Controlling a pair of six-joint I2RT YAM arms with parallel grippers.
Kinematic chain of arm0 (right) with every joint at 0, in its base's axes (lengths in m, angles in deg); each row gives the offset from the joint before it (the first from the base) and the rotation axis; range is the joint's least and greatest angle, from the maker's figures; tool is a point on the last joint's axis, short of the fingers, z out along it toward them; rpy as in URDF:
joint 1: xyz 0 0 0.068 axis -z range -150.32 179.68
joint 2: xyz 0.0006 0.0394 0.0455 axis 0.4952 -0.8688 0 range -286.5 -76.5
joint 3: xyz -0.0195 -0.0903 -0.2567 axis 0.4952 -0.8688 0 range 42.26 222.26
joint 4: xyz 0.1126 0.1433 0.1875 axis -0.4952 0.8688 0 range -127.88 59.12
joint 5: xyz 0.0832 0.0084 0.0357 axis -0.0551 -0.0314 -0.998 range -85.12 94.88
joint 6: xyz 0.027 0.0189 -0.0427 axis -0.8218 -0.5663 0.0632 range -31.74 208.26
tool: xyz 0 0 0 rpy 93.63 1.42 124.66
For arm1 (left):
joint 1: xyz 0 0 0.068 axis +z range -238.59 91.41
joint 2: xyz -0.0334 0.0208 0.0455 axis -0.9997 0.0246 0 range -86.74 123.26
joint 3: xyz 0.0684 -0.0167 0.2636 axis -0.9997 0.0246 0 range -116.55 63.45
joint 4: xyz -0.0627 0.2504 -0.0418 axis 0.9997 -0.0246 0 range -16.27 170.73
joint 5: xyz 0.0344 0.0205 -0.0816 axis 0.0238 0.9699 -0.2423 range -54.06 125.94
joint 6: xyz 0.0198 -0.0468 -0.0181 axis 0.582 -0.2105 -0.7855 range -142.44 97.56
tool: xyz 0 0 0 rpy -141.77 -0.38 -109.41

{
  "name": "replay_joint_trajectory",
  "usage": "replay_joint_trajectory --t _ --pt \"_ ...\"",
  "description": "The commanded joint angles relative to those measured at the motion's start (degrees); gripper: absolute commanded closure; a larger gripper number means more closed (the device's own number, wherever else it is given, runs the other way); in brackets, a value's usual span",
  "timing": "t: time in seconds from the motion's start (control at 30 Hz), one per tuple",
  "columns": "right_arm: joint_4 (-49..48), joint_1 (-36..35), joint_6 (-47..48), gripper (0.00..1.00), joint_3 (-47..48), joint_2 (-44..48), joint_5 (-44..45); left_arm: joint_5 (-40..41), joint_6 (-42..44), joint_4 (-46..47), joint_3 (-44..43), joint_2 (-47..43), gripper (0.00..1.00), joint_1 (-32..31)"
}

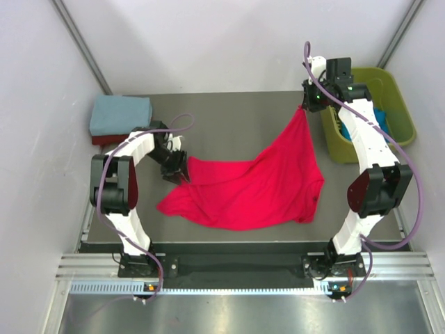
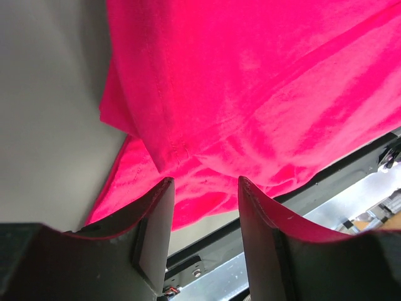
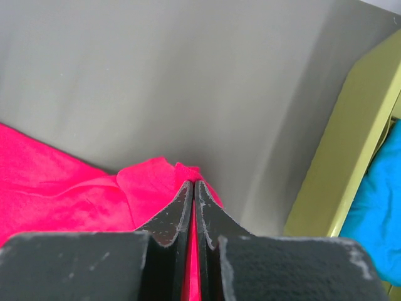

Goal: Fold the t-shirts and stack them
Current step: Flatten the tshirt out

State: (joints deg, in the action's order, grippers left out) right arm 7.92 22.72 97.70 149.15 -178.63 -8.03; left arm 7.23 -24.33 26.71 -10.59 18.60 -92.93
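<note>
The bright red t-shirt (image 1: 250,188) lies crumpled and partly spread on the grey table. My right gripper (image 1: 304,106) is shut on the shirt's far right corner and holds it up, so the cloth runs taut down to the table. In the right wrist view the jaws (image 3: 193,183) pinch red cloth (image 3: 75,188). My left gripper (image 1: 177,170) is at the shirt's left corner. In the left wrist view it (image 2: 203,182) is open, with the red cloth (image 2: 250,81) just past the fingertips and nothing between them.
A folded blue-grey tee (image 1: 120,115) lies on a dark red one (image 1: 104,139) at the back left. The olive-green tub (image 1: 400,104) stands at the back right with a bright blue tee (image 1: 381,118) inside. Both show in the right wrist view: tub (image 3: 351,144), blue tee (image 3: 376,200).
</note>
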Motion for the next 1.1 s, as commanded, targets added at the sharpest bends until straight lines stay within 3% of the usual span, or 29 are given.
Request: replay_joint_trajectory --t 0.0,0.8,1.07 --pt "-2.82 -0.51 0.94 1.00 1.13 2.72 0.86 -0.91 -0.48 0.49 -1.10 0.92 0.50 0.47" --pt "-3.00 -0.42 1.38 1.00 1.30 2.37 1.48 0.76 -0.75 1.20 -1.45 4.78 0.53 1.44" --pt "-3.17 -0.42 1.56 1.00 0.69 2.81 2.01 0.41 -1.10 0.85 -2.25 5.75 0.64 1.53"
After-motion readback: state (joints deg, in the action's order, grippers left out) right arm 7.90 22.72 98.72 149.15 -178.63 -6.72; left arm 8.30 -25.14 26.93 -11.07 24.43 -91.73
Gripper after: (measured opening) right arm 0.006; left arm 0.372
